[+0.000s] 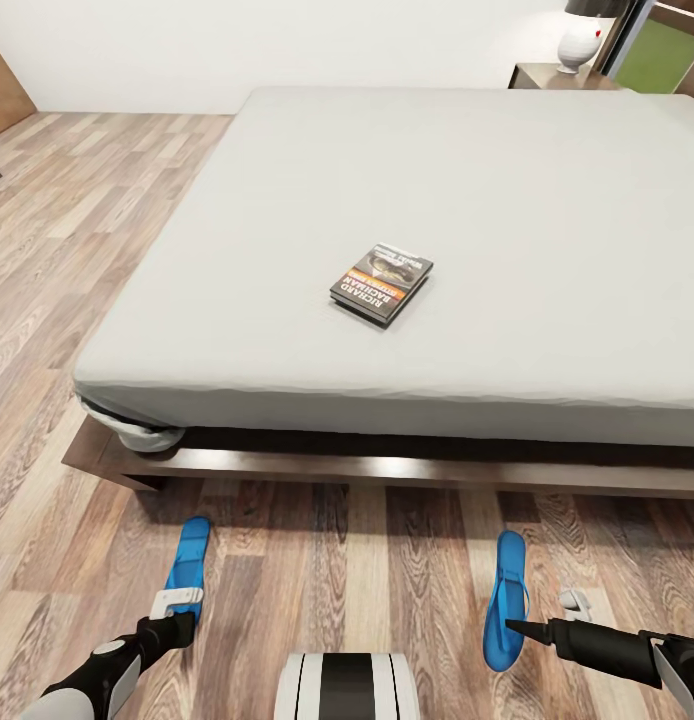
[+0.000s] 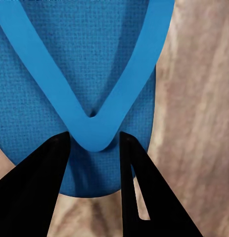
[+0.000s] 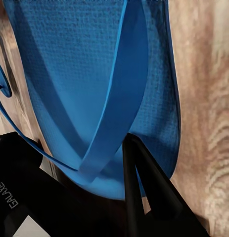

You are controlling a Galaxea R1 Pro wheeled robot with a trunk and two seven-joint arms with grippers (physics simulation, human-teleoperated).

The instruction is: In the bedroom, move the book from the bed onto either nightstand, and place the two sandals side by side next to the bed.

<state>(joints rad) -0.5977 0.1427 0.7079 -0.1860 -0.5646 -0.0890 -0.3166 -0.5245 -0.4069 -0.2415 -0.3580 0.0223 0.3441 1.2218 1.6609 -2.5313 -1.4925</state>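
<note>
Each gripper holds one sandal above the floor beside the bed (image 1: 287,465): the left gripper (image 2: 94,148) grips the left sandal (image 1: 188,560) at its strap; the right gripper (image 3: 102,168) pinches the right sandal (image 1: 504,600) strap, apparently gripping (probably to bring the pair together). The book (image 1: 382,282) lies mid-mattress.

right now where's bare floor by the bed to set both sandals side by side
The wood floor between the left sandal and the right sandal, along the bed frame, is bare. The left gripper and right gripper hold the sandals above the floor.
</note>
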